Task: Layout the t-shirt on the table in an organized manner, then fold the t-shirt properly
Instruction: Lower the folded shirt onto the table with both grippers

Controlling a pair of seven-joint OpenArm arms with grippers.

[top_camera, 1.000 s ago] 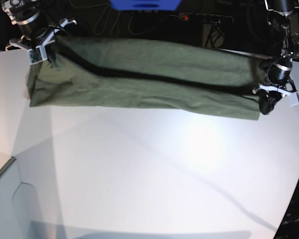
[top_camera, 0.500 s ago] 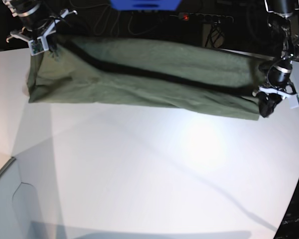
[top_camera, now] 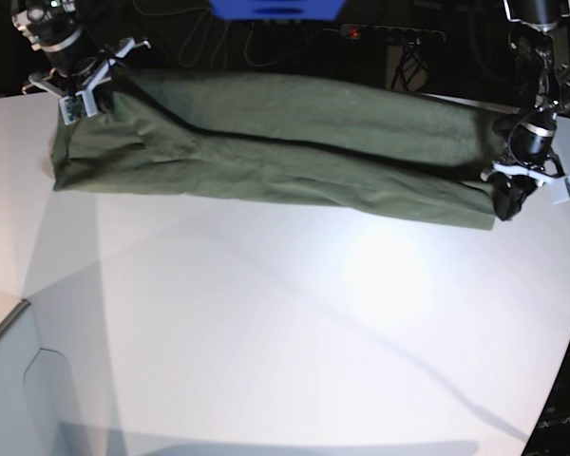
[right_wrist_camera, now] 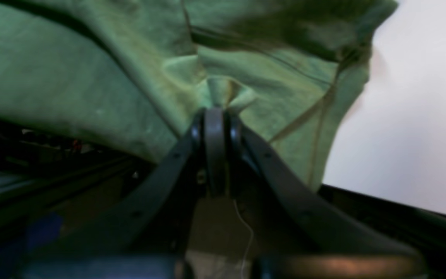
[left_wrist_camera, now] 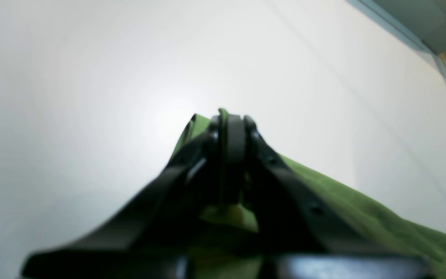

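Observation:
The olive-green t-shirt (top_camera: 275,152) hangs stretched between both grippers as a long band across the far side of the white table (top_camera: 294,323), its lower edge touching the tabletop. My right gripper (top_camera: 87,98), at the base view's left, is shut on the shirt's corner; the right wrist view shows bunched fabric (right_wrist_camera: 223,93) pinched between its fingertips (right_wrist_camera: 216,116). My left gripper (top_camera: 506,201), at the base view's right, is shut on the other end; the left wrist view shows green cloth (left_wrist_camera: 362,217) trailing from its closed fingertips (left_wrist_camera: 230,128). Collar and label are hidden.
Dark clutter with cables and a power strip (top_camera: 389,34) lies beyond the table's far edge. A blue object (top_camera: 275,8) sits at the top. The table's curved edge (top_camera: 560,370) runs down the right side. A low grey box (top_camera: 9,380) sits at the front left.
My right gripper has shifted a little with the shirt's left end, and the dark gap between the fabric layers has narrowed. The left gripper has barely moved.

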